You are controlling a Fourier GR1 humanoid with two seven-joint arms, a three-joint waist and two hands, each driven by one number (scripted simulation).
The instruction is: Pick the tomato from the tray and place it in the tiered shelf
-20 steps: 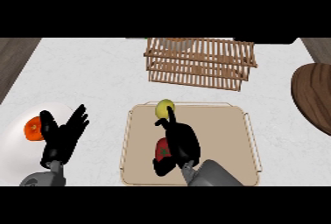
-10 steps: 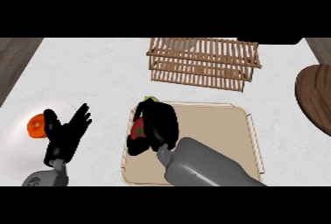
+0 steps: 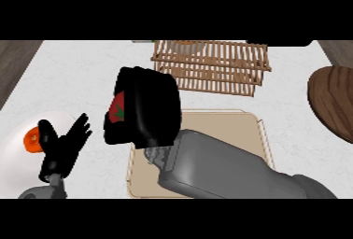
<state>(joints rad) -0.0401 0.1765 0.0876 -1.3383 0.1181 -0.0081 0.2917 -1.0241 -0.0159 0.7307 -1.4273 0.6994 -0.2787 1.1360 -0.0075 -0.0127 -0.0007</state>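
Observation:
My right hand [image 3: 148, 109] fills the middle of the head view, raised above the tray's left part, its fingers curled round the red tomato [image 3: 118, 108], of which only a red patch with a green stem shows at the hand's left side. The beige tray [image 3: 241, 126] lies under my forearm and is mostly hidden. The wooden tiered shelf [image 3: 214, 65] stands behind the tray, up and to the right of the hand. My left hand [image 3: 63, 149] rests open, fingers up, at the lower left.
A white plate [image 3: 17, 140] with an orange-red fruit [image 3: 33, 139] sits at the left, partly behind my left hand. A dark round wooden board [image 3: 334, 105] lies at the right edge. The yellow item seen earlier on the tray is hidden.
My right hand has closed on the tomato, lifted it off the tray and carried it up and to the left, toward the shelf. The left hand has barely moved.

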